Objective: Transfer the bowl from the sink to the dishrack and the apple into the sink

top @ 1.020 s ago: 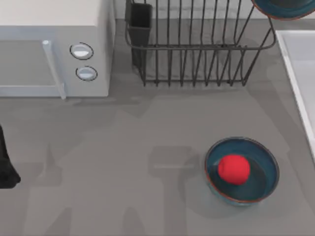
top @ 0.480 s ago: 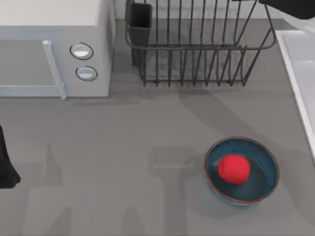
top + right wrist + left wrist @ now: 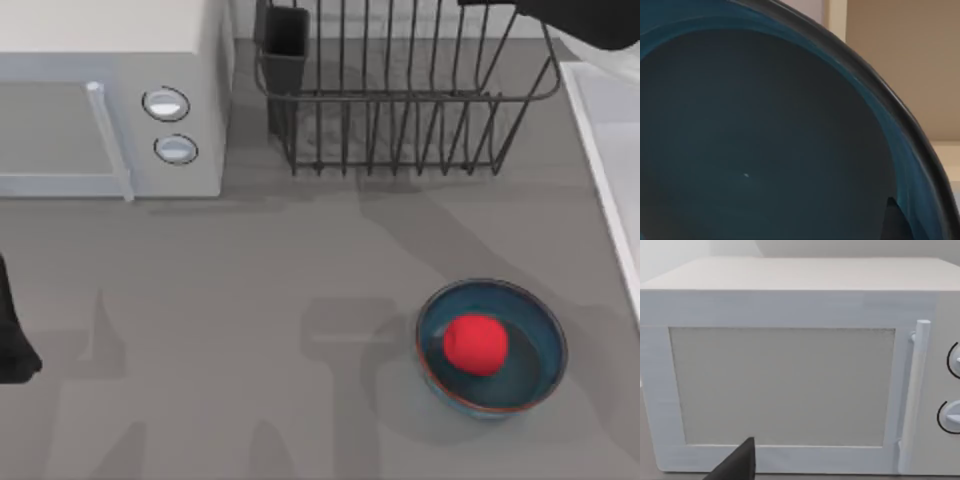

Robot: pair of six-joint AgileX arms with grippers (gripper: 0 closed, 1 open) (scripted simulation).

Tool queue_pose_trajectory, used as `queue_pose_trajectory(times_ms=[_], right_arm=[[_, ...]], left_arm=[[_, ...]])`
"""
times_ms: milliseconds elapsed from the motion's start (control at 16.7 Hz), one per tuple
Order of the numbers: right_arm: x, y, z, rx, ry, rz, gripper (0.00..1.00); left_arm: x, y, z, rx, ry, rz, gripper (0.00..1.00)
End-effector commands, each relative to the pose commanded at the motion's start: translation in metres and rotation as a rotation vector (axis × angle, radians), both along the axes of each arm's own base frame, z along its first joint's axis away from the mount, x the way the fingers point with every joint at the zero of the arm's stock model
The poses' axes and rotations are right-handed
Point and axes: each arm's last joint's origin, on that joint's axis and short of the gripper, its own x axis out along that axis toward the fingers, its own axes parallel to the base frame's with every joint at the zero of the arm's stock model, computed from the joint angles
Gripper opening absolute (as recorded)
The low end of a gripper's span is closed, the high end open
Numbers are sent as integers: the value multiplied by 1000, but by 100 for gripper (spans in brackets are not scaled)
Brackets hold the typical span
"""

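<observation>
My right arm (image 3: 585, 22) reaches in at the top view's upper right, over the dishrack (image 3: 400, 95), its far right corner beside the sink (image 3: 610, 130). The right wrist view looks close into the bowl (image 3: 755, 135); I judge I am holding it, though I cannot tell the fingers' state. The rack lies below and leftward. The apple (image 3: 474, 344) rests in a second bowl (image 3: 535, 375) lower right. My left arm (image 3: 12, 345) idles at the left edge.

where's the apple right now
In the top view, the small bright red round apple sits inside a teal-blue glazed bowl on the grey table's right side, in front of the dark wire dishrack and beside the pale sink's rim.
</observation>
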Motion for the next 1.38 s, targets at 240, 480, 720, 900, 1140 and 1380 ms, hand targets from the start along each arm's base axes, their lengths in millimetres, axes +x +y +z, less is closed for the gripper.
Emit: queue_pose_trajectory(times_ms=[240,480,720,900,1140,1380], right_arm=[[25,12,-36,-9,11,1,0],[63,18,-100,14,-17,4,0],[90,8,-167,17,-24,2,0],[97,-1,-197,4,-5,0,0],[98,-1,-198,3,-4,-1,0],[98,-1,-198,3,-4,-1,30]], left_arm=[[0,0,0,0,0,0,100],[0,0,0,0,0,0,100],[0,0,0,0,0,0,100],[0,0,0,0,0,0,100],[0,0,0,0,0,0,100],[0,0,0,0,0,0,100]])
